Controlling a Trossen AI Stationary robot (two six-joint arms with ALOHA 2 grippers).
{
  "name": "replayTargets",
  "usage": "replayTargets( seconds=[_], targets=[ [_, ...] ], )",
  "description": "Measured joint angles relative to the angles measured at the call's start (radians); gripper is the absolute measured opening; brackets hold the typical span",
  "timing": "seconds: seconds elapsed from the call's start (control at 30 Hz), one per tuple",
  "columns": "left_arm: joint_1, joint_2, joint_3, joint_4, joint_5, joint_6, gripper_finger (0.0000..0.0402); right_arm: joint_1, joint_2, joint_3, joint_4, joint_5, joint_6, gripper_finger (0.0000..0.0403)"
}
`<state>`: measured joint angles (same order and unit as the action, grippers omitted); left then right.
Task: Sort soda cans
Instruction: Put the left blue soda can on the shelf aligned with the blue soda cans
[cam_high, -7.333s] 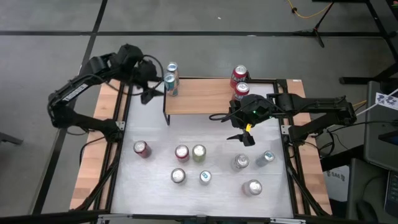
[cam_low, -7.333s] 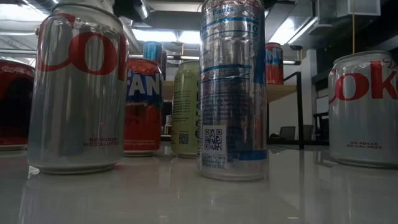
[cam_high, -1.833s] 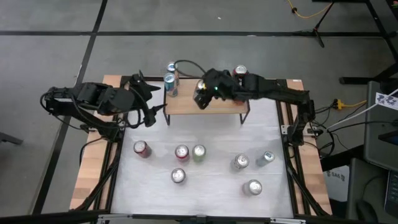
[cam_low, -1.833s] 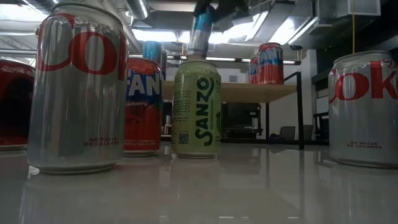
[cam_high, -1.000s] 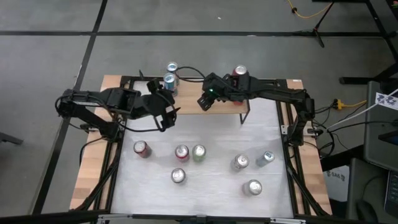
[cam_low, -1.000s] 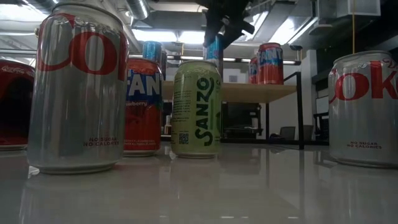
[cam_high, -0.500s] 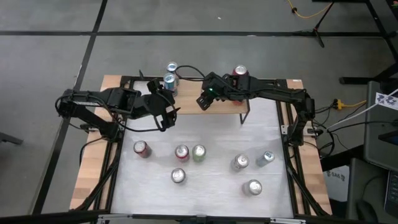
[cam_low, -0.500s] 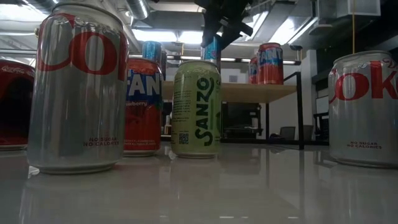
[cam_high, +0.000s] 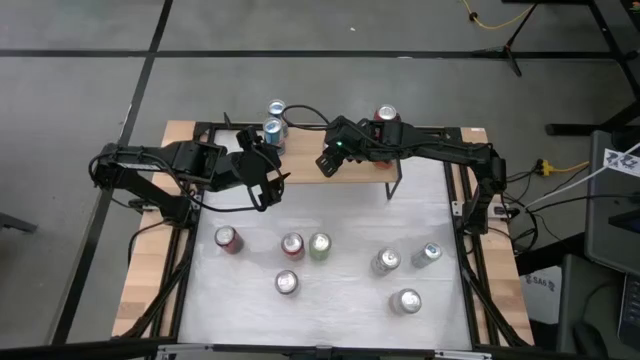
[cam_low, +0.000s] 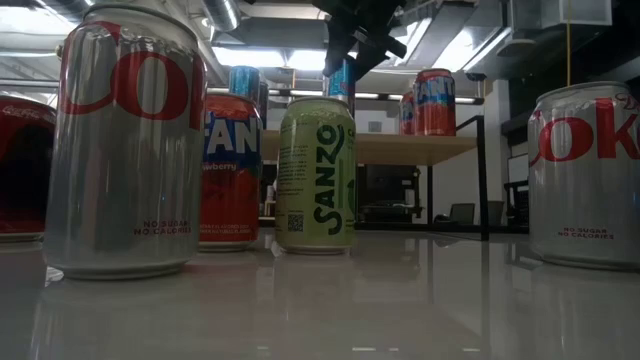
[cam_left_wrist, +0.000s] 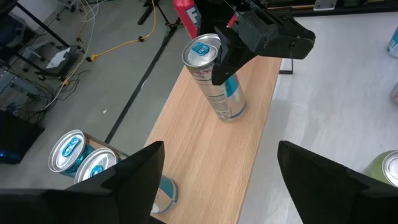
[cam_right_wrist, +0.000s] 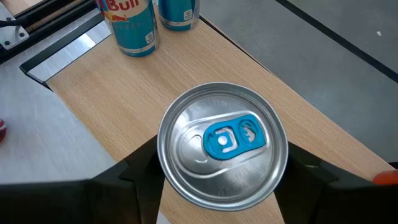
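Light comes from ceiling lamps (cam_low: 250, 55), which burn out to white patches in the low view. That view is dim below them, and the glossy tabletop (cam_low: 330, 300) mirrors the cans as soft streaks. The nearest silver can (cam_low: 125, 140) looms large and bulges with lens distortion. From above the light is even and flat, with faint shadows under the arms. In the right wrist view the can top (cam_right_wrist: 222, 149) is crisp with a soft sheen. The left tool's fingers (cam_left_wrist: 134, 180) are black, blurred shapes.
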<state>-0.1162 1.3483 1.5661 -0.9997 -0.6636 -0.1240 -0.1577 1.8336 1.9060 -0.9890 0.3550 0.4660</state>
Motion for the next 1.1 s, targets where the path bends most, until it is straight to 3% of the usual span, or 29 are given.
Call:
replayTargets(
  seconds=[0.13,0.37,0.53,1.1],
  targets=[
    [0.0,0.0,0.0,0.0,0.0,0.0,0.0305,0.0,0.0,0.0,0.0,0.0,0.0,0.0243],
    [0.0,0.0,0.0,0.0,0.0,0.0,0.0305,0.0,0.004,-0.003,-0.004,-0.008,0.002,0.0327],
    [0.0,0.0,0.0,0.0,0.003,-0.004,0.0305,0.0,0.004,-0.003,-0.002,-0.008,0.001,0.0361],
    [0.0,0.0,0.0,0.014,0.056,-0.034,0.0305,0.0,-0.077,-0.001,-0.018,-0.06,-0.028,0.0372]
  ],
)
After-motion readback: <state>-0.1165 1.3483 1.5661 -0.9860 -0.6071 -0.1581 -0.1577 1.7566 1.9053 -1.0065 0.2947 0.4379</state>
